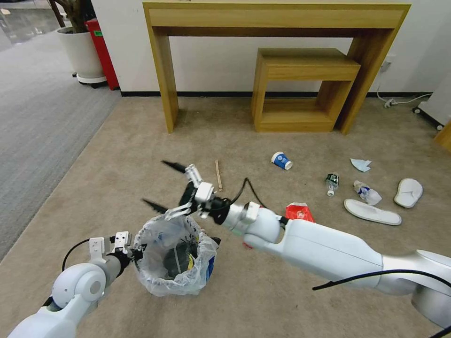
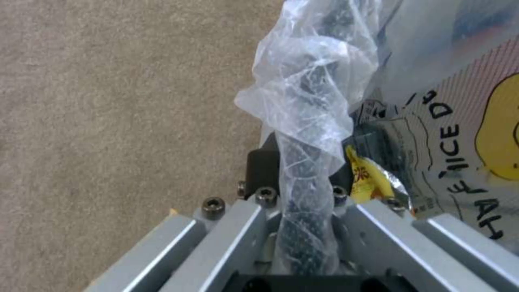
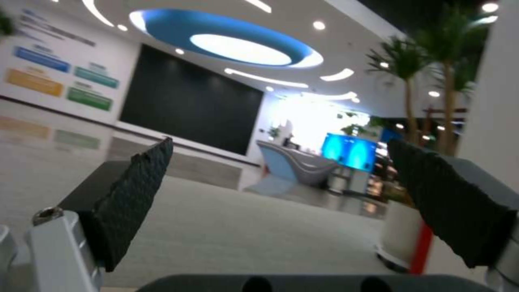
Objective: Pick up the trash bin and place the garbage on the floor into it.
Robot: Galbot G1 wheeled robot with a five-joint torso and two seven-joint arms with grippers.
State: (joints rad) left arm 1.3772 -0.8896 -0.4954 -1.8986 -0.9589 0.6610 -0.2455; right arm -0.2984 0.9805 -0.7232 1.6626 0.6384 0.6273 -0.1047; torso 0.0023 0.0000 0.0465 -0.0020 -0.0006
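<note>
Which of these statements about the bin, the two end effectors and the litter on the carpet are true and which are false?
1. The left end effector grips the rim of the trash bin. True.
2. The right end effector holds the blue-white paper cup. False: it is open and empty, above the bin's far side; the cup lies on the floor.
3. The bin already has wrappers inside. True.
4. Both white slippers are in the bin. False: they lie on the carpet to the robot's right.
5. The wooden stick lies on the carpet. True.
</note>
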